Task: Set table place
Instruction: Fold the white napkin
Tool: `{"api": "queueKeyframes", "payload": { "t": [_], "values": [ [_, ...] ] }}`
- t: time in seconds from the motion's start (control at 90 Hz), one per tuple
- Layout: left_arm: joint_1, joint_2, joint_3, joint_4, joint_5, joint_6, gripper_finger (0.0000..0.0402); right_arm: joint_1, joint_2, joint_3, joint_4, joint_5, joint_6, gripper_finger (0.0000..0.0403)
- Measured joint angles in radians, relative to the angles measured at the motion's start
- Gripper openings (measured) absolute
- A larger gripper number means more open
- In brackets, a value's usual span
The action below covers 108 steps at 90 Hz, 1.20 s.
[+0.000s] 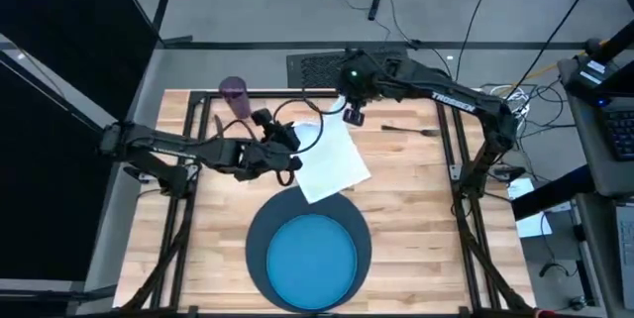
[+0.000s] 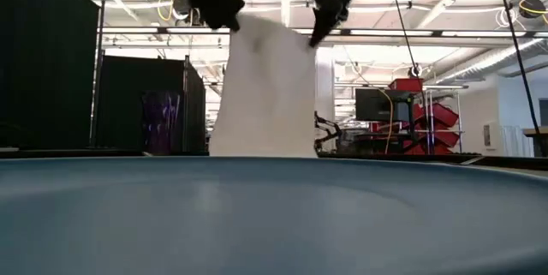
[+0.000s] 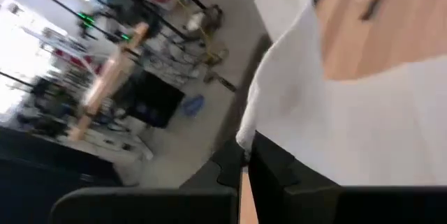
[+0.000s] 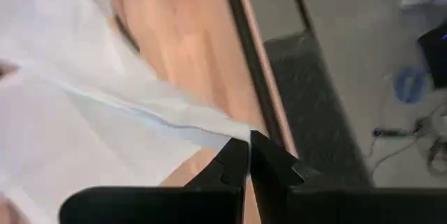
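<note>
A white napkin [image 1: 332, 162] hangs in the air between my two grippers, over the table's [image 1: 416, 209] middle, behind the bright blue plate [image 1: 315, 259] that lies on the dark round mat [image 1: 260, 241]. My left gripper [image 1: 290, 157] is shut on the napkin's left top part. My right gripper [image 1: 353, 112] is shut on its far right corner. In the low view the napkin [image 2: 264, 95] hangs as a sheet, and the plate's rim hides its lower edge. A purple cup [image 1: 235, 94] stands at the far left, and a dark utensil [image 1: 411, 131] lies at the far right. My left gripper pinches the napkin's upper edge [image 3: 244, 140] between its two fingers, near the left top corner [image 2: 235, 20]. The cloth hangs below the fingers in a loose sheet. My right gripper pinches the napkin's corner [image 4: 241, 135] between its fingertips, only the tip of the corner. It comes from above and from the far right [image 2: 318, 31]. The cloth runs away from the fingers with a soft fold and hangs down.
Black frame bars [image 1: 193, 130] run along the table's left, right and far sides. A dark mat [image 1: 327, 65] lies on the floor beyond the far edge. Bare wood lies to the right of the plate [image 1: 426, 219].
</note>
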Motion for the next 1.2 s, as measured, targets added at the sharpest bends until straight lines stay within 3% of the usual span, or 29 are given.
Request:
{"api": "queueKeyframes", "payload": {
  "t": [0.367, 0.689, 1.2],
  "values": [
    [-0.014, 0.000, -0.071, 0.025, 0.112, -0.128, 0.0000, 0.056, -0.003, -0.140, -0.086, -0.013, 0.089, 0.0000],
    [-0.054, 0.008, -0.188, 0.220, 0.242, -0.241, 0.0000, 0.089, -0.004, -0.210, -0.100, -0.012, 0.139, 0.0000],
    [-0.117, 0.144, -0.213, 0.236, 0.291, -0.363, 0.0000, 0.148, -0.004, -0.211, -0.152, -0.012, 0.211, 0.0000]
  ]
}}
